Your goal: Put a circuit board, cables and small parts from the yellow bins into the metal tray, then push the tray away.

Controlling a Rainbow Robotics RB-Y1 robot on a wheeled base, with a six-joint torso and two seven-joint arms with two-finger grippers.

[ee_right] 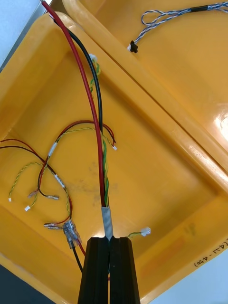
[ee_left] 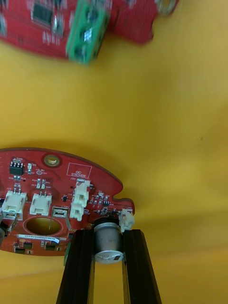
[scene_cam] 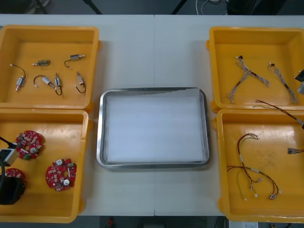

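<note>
ok so the left pincer (ee_left: 109, 232) is clamped on the silver can (ee_left: 107, 243) sticking up off a round red circuit board (ee_left: 47, 199), one finger on either side of it. that board is down in the near left yellow bin (scene_cam: 47, 137), with two more boards (scene_cam: 61, 174) lying beside it

right pincer (ee_right: 110, 240) is pinched together on the taped bit of a red and black cable (ee_right: 95, 118), which runs straight out from the fingers across the near right yellow bin (ee_right: 156, 180). the loose red and yellow cables (ee_right: 52, 185) lie on the bin floor below it

further out, the metal tray (scene_cam: 100, 128) in the middle of the bench (scene_cam: 154, 52) has nothing in it, just white inside. small metal parts (scene_cam: 47, 71) sit untouched in the far left bin, blue and white cables (scene_cam: 247, 76) in the far right one

so I'd say it's barely started: two grabs made, nothing delivered yet, parts not picked, and the tray push comes last
</note>
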